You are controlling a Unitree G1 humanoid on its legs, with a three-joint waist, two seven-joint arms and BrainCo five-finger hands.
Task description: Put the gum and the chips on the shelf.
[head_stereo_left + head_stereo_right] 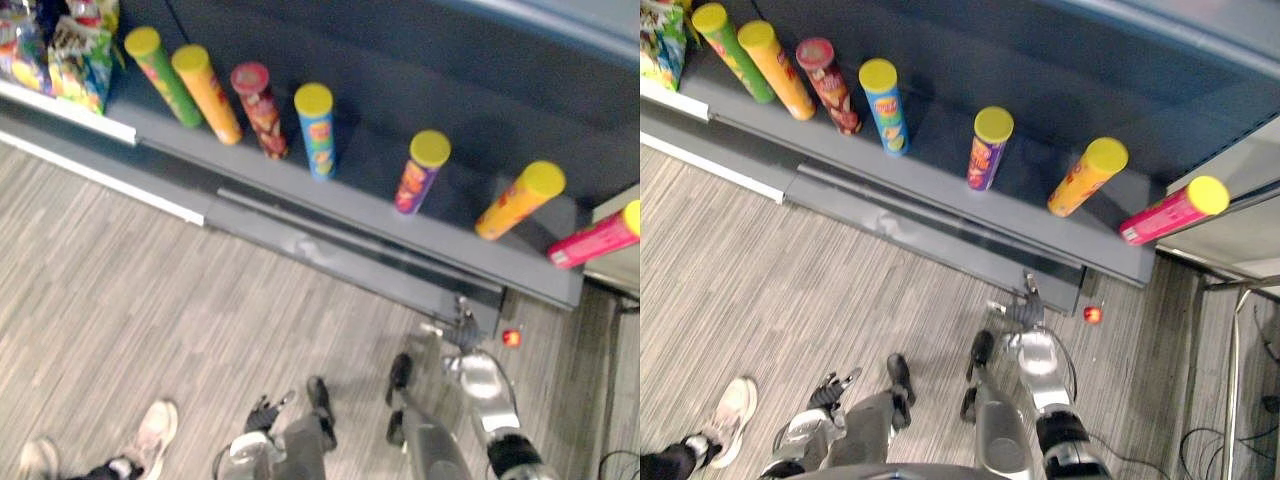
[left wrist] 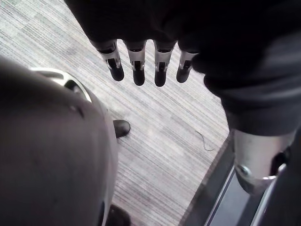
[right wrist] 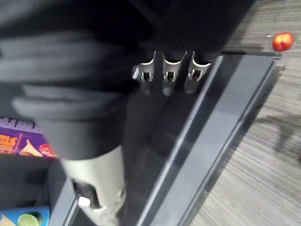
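Note:
Several chip cans, all but the dark red one with yellow lids, stand in a row on the low grey shelf [image 1: 360,205]: green [image 1: 163,75], orange [image 1: 207,92], dark red [image 1: 260,108], blue [image 1: 317,128], purple [image 1: 423,170], a second orange [image 1: 518,200] and pink [image 1: 595,238]. A small red round object [image 1: 512,337] lies on the floor by the shelf's front corner, also in the right wrist view [image 3: 282,41]. My right hand [image 1: 1025,312] hovers just left of it, close to the shelf base, fingers [image 3: 171,75] straight and empty. My left hand [image 1: 830,388] hangs low over the floor, fingers [image 2: 138,70] relaxed, holding nothing.
Bright snack bags [image 1: 80,50] fill the shelf section at far left. A person's light shoe [image 1: 150,430] rests on the striped grey floor at lower left. A grey kick plate [image 1: 330,255] runs under the shelf. Another unit's edge [image 1: 1230,230] stands at the right.

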